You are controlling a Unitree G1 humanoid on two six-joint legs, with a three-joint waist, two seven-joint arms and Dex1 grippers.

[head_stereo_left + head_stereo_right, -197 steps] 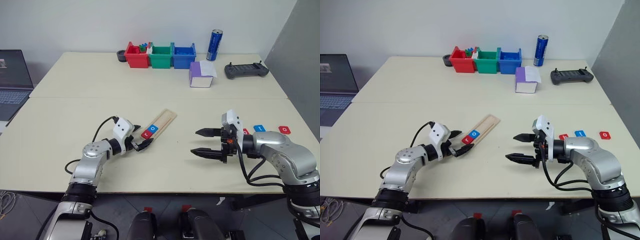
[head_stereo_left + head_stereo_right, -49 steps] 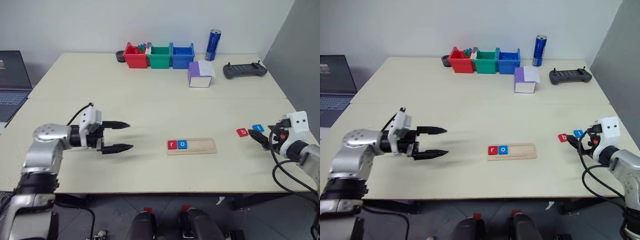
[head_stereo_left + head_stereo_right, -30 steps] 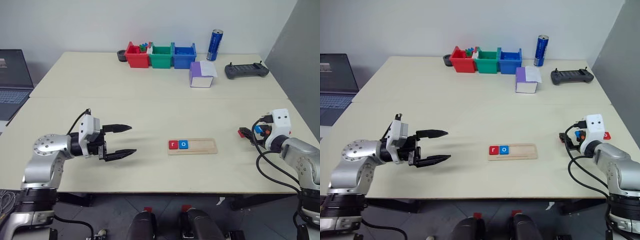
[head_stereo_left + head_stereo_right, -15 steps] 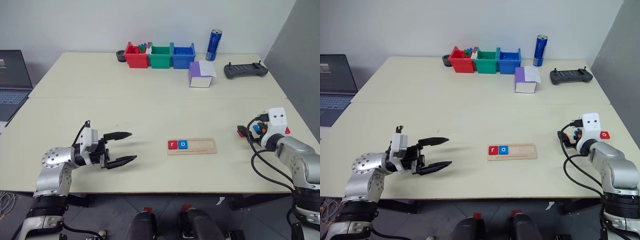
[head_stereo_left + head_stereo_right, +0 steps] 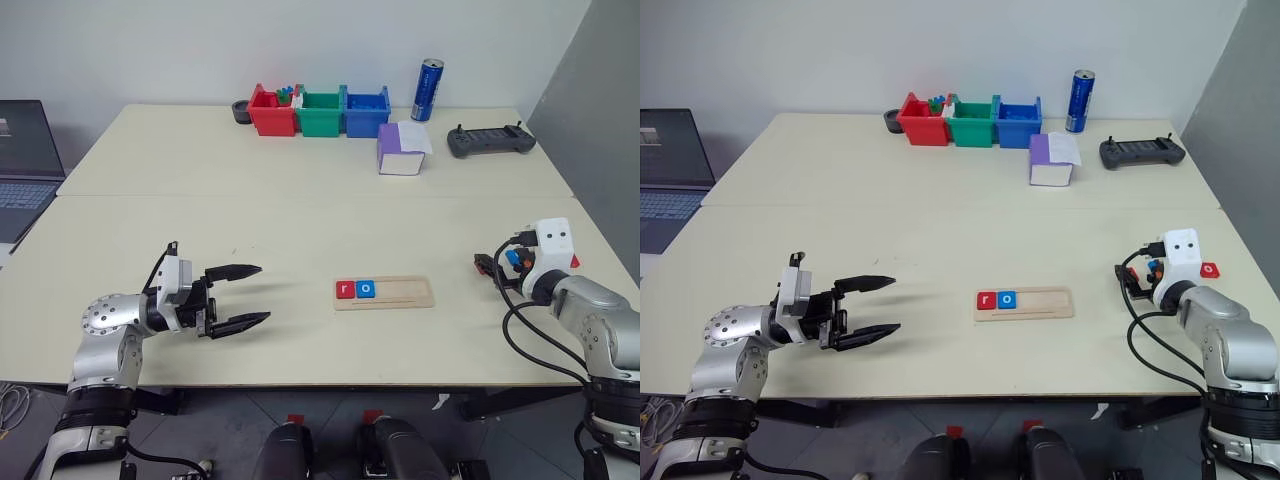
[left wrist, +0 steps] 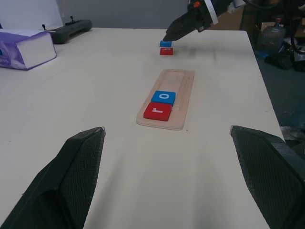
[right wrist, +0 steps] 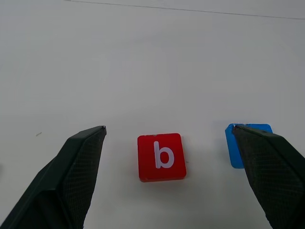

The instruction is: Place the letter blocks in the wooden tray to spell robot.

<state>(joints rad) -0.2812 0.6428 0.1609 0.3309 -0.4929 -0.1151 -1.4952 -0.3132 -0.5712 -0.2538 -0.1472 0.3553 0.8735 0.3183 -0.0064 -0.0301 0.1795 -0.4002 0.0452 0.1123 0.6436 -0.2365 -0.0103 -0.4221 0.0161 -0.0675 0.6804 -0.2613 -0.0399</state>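
Observation:
The wooden tray [image 5: 385, 292] lies crosswise in the middle of the near table. At its left end it holds a red "r" block [image 5: 346, 290] and a blue "o" block [image 5: 366, 289]. My left gripper [image 5: 262, 293] hovers open to the left of the tray, pointing at it and holding nothing. My right gripper [image 7: 168, 128] is open at the table's right side, just over a red "b" block [image 7: 161, 156]. A blue block [image 7: 250, 143] lies beside the "b", partly behind one finger. Another red block [image 5: 1209, 269] lies further right.
Red [image 5: 272, 112], green [image 5: 321, 112] and blue bins [image 5: 366, 110] stand at the back with a blue can [image 5: 430, 90]. A purple-and-white box [image 5: 402, 148] and a black controller [image 5: 490, 141] lie back right. A laptop [image 5: 25, 160] sits far left.
Since the earliest frames the tray has gone from slanting by my left gripper to lying straight mid-table. My right gripper has swung right to the loose blocks. Lately my left hand has barely moved.

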